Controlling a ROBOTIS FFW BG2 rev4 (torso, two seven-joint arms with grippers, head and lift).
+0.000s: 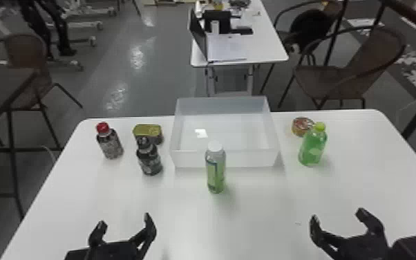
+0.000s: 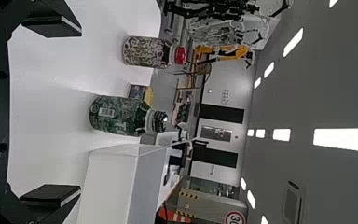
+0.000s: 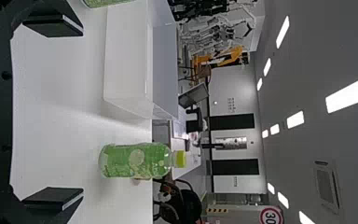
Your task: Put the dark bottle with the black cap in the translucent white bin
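The dark bottle with the black cap (image 1: 149,160) stands upright on the white rectangular desk (image 1: 252,214), outside the translucent white bin (image 1: 252,159) and near its left side. Just behind the bottle sits a low tin with a gold top (image 1: 148,130), its near side partly covered by the black cap. Farther left stands a dark, patterned bottle with a red cap (image 1: 111,143). A clear bottle with a green label and a white cap (image 1: 215,173) stands in front of the bin, its top overlapping the near wall in the head view. To the right of the bin stands a green bottle with a yellow-green cap (image 1: 312,148), with a short round tin (image 1: 301,127) just behind it. The left black pincer (image 1: 124,221) is over the near left part of the desk, released, its two fingers spread apart with nothing between them; the dark bottle is well ahead of it. The right black pincer (image 1: 337,215) is over the near right part, likewise released and empty. Behind, a second white desk (image 1: 269,52) carries an open laptop (image 1: 198,36) and papers (image 1: 226,48).
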